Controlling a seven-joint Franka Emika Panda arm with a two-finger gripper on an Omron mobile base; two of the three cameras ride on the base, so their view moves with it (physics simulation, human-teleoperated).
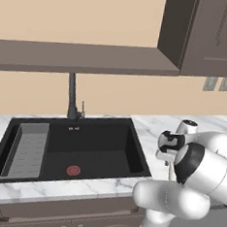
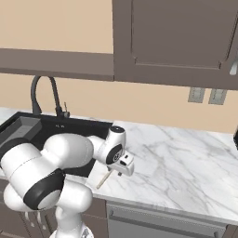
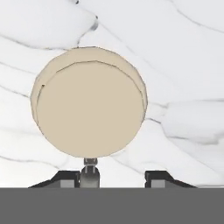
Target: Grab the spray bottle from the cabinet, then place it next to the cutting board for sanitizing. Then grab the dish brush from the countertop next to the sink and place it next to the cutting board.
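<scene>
The cream-beige dish brush (image 2: 103,179) lies on the white marble countertop (image 2: 186,158) just right of the black sink (image 1: 133,136). My gripper (image 2: 122,171) hangs low over its round head (image 3: 89,103), which looms large and face-on in the hand view. The thin handle (image 1: 170,172) runs out from under the hand toward the counter's front edge. My gripper (image 3: 116,177) is open, its dark fingertips (image 3: 159,177) set wide apart below the head, around the brush's small grey neck. The cabinet (image 2: 167,37) door is closed. The spray bottle and cutting board are out of view.
A tall dark faucet (image 1: 72,97) stands behind the sink, which holds a grey ribbed rack (image 1: 29,149) and a red drain ring (image 1: 73,170). A long wall shelf (image 1: 81,56) runs above. Bare marble stretches to the right, with wall outlets (image 2: 204,95) behind.
</scene>
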